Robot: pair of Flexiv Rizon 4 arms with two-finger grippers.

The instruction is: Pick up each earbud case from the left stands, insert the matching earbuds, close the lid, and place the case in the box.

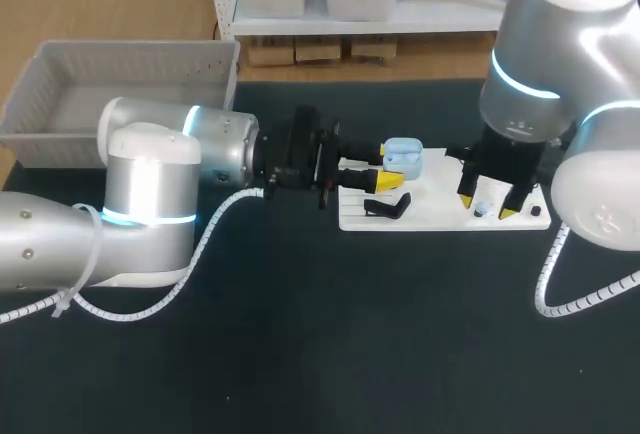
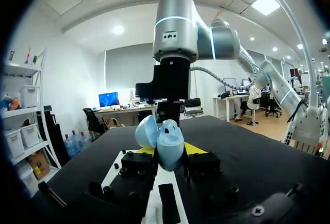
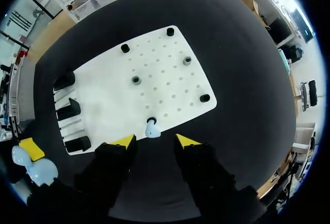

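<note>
While the left end effector (image 1: 385, 180) clenches a pale blue earbud case (image 1: 403, 157) between its yellow tips, holding it in the air just above the left end of a white board (image 3: 154, 79), the right end effector (image 3: 154, 141) hangs spread apart and empty over the board's other end. The case's lid (image 2: 146, 131) is swung open. One small pale blue earbud (image 3: 151, 129) stands in a socket at the board's edge, just ahead of the gap between the right end effector's tips, and neither tip appears to touch it. Black stands (image 3: 69, 109) line the board's left end. A grey box (image 1: 60, 64) sits at the far left of the dark surface (image 1: 350, 354), well apart from the board.

The step in hand seems to be lifting this earbud out so it can be seated in the held case. To do it well, the right end effector should come straight down until the earbud is centred between the tips, then squeeze gently. The piece is small, smooth and rounded, so an off-centre pinch could flick it from its socket. A straight upward lift should free it cleanly. The left arm would best hold the case motionless with its opening unobstructed, since the earbud likely fits only one way round.
</note>
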